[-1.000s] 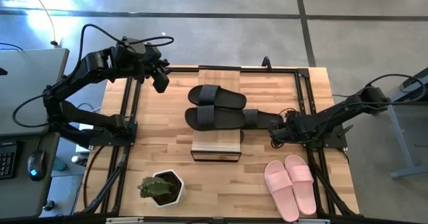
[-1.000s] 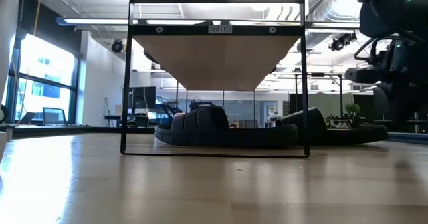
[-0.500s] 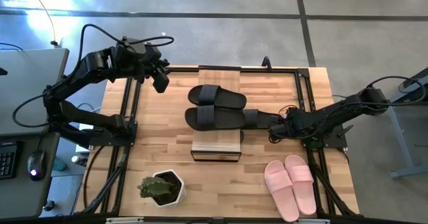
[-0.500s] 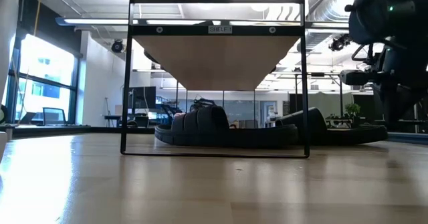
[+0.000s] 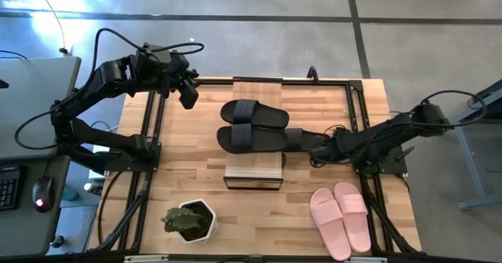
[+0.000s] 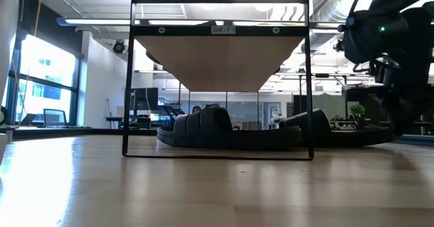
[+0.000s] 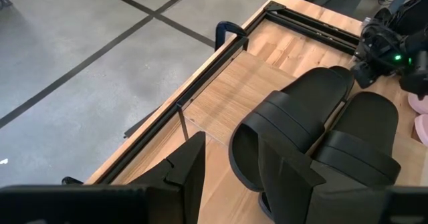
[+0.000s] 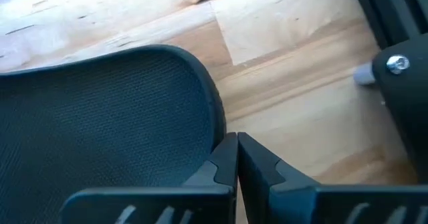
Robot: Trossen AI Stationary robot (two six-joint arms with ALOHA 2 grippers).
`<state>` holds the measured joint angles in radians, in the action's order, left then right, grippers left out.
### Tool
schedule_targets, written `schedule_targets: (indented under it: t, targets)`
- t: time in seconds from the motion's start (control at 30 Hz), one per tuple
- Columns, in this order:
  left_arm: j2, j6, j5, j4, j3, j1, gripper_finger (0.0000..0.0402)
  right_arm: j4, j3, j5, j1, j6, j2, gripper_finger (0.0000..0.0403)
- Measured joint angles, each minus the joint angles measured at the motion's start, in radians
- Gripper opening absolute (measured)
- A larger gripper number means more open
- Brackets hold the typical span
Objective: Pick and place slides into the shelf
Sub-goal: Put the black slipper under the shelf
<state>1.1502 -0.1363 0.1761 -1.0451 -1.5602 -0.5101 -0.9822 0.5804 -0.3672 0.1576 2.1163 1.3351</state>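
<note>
Two black slides (image 5: 252, 112) (image 5: 251, 139) lie side by side across the shelf (image 5: 255, 171), heels sticking out toward the table's right. In the low view other black slides show low inside the black frame (image 6: 131, 78), under the plank (image 6: 220, 61). My right gripper (image 8: 236, 154) is shut and low over the table, at the heel of a black slide (image 8: 100, 117) on the table; it also shows in the high view (image 5: 313, 147). A pale pink pair (image 5: 341, 217) lies soles down at the near right. My left gripper (image 5: 189, 98) is open and empty, raised at the far left. My right gripper comes in pointing steeply down from the table's right with its fingers shut. One fingertip (image 8: 226, 150) lies against the heel rim of the black slide on the table. The slide lies flat, sole down, its heel on the wood.
A potted green plant (image 5: 188, 220) stands at the near left. Black frame rails (image 5: 149, 137) (image 5: 362, 114) run along the table's left and right sides. Bare wood lies between the shelf and the left rail.
My right gripper has gone a little toward the table's left, up to the heel of the black slide on the table, staying shut and low. The black slides lie where they were.
</note>
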Motion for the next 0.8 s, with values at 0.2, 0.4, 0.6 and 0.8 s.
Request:
schedule_targets:
  t: [0.2, 0.4, 0.6, 0.8]
  targets:
    - [0.0, 0.0, 0.0, 0.0, 0.0, 0.0, 0.0122, 0.076, 0.0, -0.061, -0.034, -0.005, 0.012, 0.0]
    - [0.0, 0.0, 0.0, 0.0, 0.0, 0.0, 0.0122, 0.172, 0.0, -0.102, -0.081, -0.064, 0.012, 0.0]
    - [0.0, 0.0, 0.0, 0.0, 0.0, 0.0, 0.0122, 0.306, 0.0, -0.13, -0.128, -0.16, 0.012, 0.0]
    - [0.0, 0.0, 0.0, 0.0, 0.0, 0.0, 0.0122, 0.423, 0.0, -0.148, -0.165, -0.231, 0.012, 0.0]
